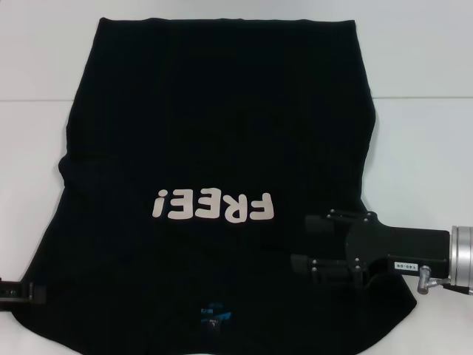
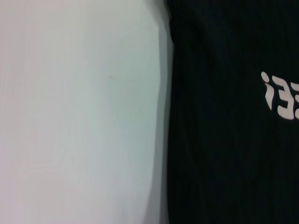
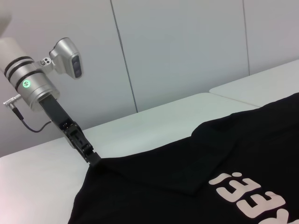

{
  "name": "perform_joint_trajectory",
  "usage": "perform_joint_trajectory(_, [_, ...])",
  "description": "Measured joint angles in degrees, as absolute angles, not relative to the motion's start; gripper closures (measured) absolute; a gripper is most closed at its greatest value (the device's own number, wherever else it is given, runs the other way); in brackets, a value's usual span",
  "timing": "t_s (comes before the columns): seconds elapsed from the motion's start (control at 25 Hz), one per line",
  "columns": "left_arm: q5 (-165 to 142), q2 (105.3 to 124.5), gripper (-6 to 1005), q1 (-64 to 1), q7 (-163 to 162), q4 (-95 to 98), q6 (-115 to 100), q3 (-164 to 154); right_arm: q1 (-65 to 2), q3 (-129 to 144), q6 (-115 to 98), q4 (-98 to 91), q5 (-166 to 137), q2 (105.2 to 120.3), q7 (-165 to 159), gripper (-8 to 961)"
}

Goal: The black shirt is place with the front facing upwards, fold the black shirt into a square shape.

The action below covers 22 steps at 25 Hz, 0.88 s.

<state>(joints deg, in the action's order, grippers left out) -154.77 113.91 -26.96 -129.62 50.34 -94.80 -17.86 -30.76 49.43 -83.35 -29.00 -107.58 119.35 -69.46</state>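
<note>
**Black shirt maybe not grabbed yet, and this could get lopsided fast**

Black cotton shirt (image 1: 214, 148) is spread front-up on the white table (image 1: 429, 140), the "FREE!" lettering (image 1: 214, 206) reading upside down from the head camera, blue neck label (image 1: 214, 316) at the near edge. Both sleeves look already tucked in, so it's roughly a long rectangle.

Left gripper (image 3: 93, 159) is down at the shirt's near left corner, fingertips right at the fabric. From the right wrist view it looks set on the edge, but honestly I can't tell whether the jaws are closed on cloth. Right gripper (image 1: 307, 244) hovers over the shirt just right of the lettering, and its jaws stand wide apart, holding nothing.

What worries me:
- If only the left side has a real grip when the fold starts, the shirt will skew and the lettering drags sideways.
- A shallow pinch on that corner could slip out mid-lift.
- The right one sits inboard of the edge, so it might bunch up a wrinkle instead of grabbing the hem.
</note>
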Motion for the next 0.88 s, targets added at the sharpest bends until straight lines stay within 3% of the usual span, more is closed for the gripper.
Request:
perform_joint_trajectory(0.32, [-154.8,115.19,398,-26.7,-129.2,52.7,-94.8,-20.8,-30.7,49.2,-83.5,-29.0,-107.5,119.35,-69.6,118])
perform_joint_trajectory(0.76, [-154.7,115.57,874,-26.4,-129.7,54.2,-94.8,-21.2,-30.8,49.0,-83.6,-29.3,-107.4,119.40,-70.5,118])
perform_joint_trajectory(0.88, [-155.1,115.69,919,-26.3,-129.6,54.4,-94.3,-21.7,-31.0,49.0,-83.6,-29.3,-107.3,119.49,-70.5,119])
